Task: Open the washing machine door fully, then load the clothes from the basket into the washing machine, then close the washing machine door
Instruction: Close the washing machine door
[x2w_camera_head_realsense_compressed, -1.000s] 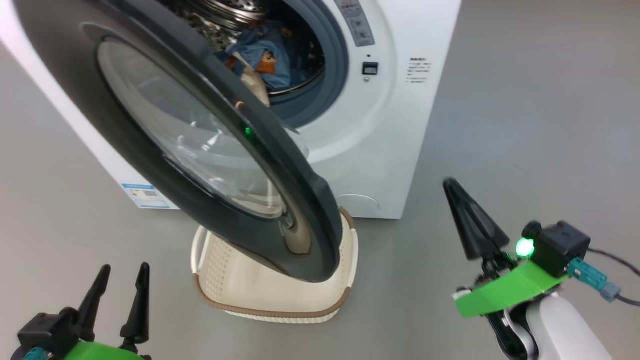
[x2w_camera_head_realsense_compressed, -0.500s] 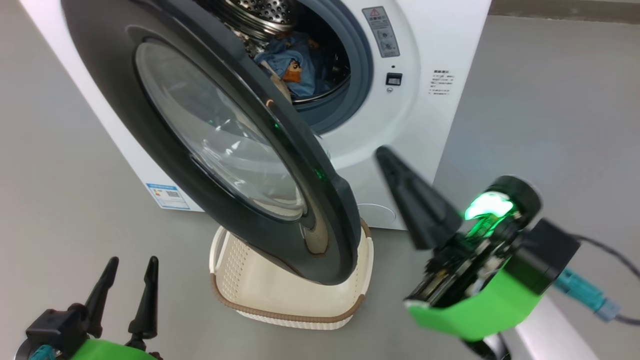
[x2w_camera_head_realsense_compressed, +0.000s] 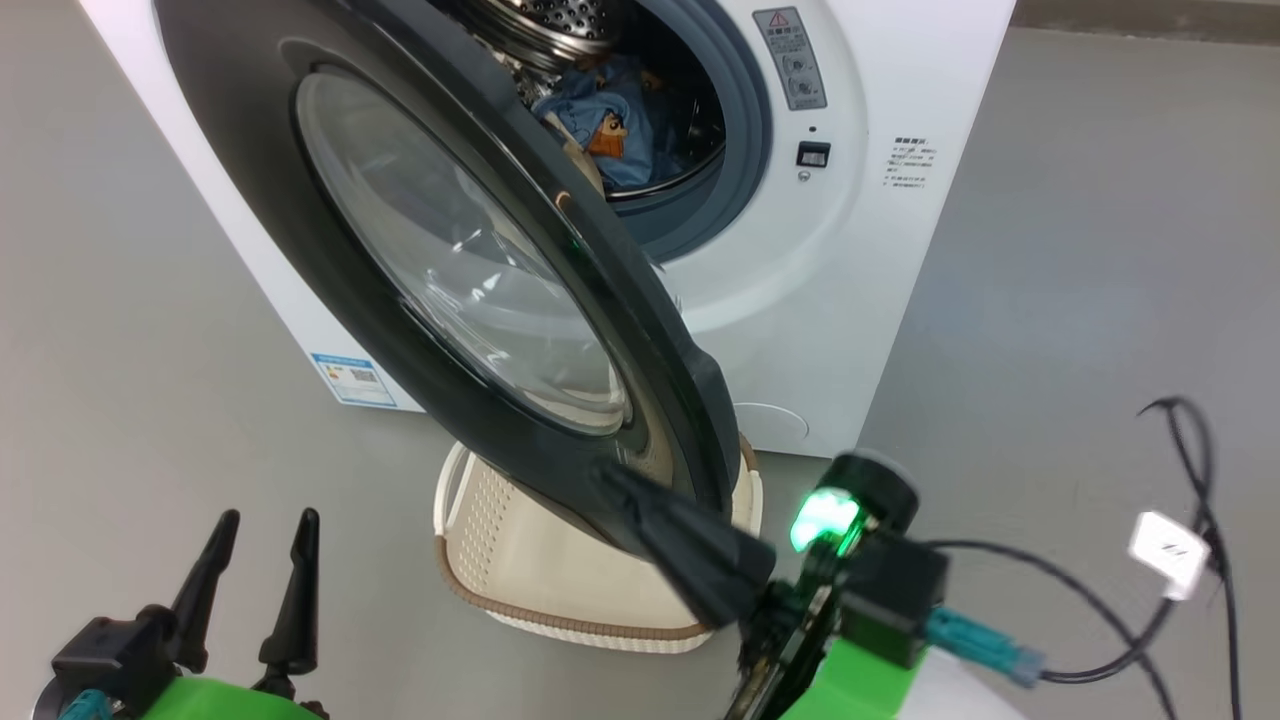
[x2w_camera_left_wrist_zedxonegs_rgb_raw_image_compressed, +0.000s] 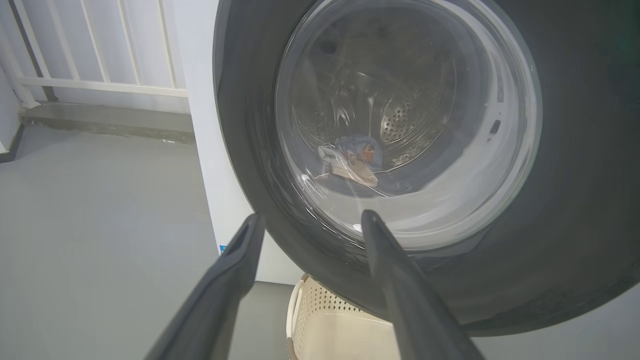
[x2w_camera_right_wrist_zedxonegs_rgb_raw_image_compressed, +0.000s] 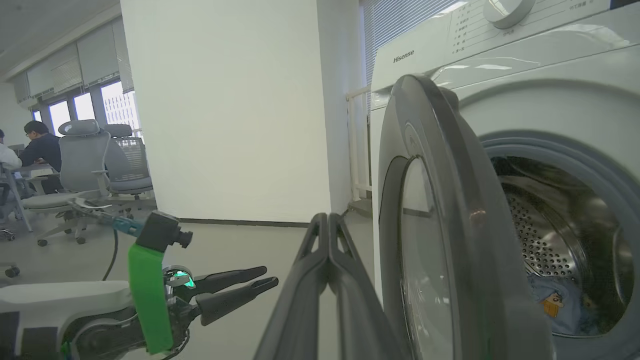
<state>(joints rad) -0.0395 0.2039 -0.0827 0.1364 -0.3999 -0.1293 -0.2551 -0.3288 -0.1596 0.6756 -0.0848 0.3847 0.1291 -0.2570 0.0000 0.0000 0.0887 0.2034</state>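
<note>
The washing machine (x2w_camera_head_realsense_compressed: 850, 280) stands white and boxy with its door (x2w_camera_head_realsense_compressed: 470, 260) swung partway out, black rim and glass bowl facing me. The clothes (x2w_camera_head_realsense_compressed: 610, 130), blue with orange print plus a beige piece, lie in the steel drum; they also appear through the glass (x2w_camera_left_wrist_zedxonegs_rgb_raw_image_compressed: 355, 160) and past the door's edge (x2w_camera_right_wrist_zedxonegs_rgb_raw_image_compressed: 555, 305). Under the door sits the cream basket (x2w_camera_head_realsense_compressed: 500, 540), its visible inside bare. My right gripper (x2w_camera_head_realsense_compressed: 610, 475) is shut, its tip by the door's lower outer rim; contact is unclear. My left gripper (x2w_camera_head_realsense_compressed: 268, 520) stands open at the lower left, apart from the door.
A dark cable with a white tag (x2w_camera_head_realsense_compressed: 1165, 545) hangs at the right. Grey floor (x2w_camera_head_realsense_compressed: 1100, 250) lies around the machine. In the right wrist view a white wall (x2w_camera_right_wrist_zedxonegs_rgb_raw_image_compressed: 225, 110), office chairs (x2w_camera_right_wrist_zedxonegs_rgb_raw_image_compressed: 85, 165) and seated people (x2w_camera_right_wrist_zedxonegs_rgb_raw_image_compressed: 40, 145) stand far to the left.
My right arm has swung from the right side across to the door's lower rim, still shut. The head camera has shifted a little. The left gripper has stayed where it was.
</note>
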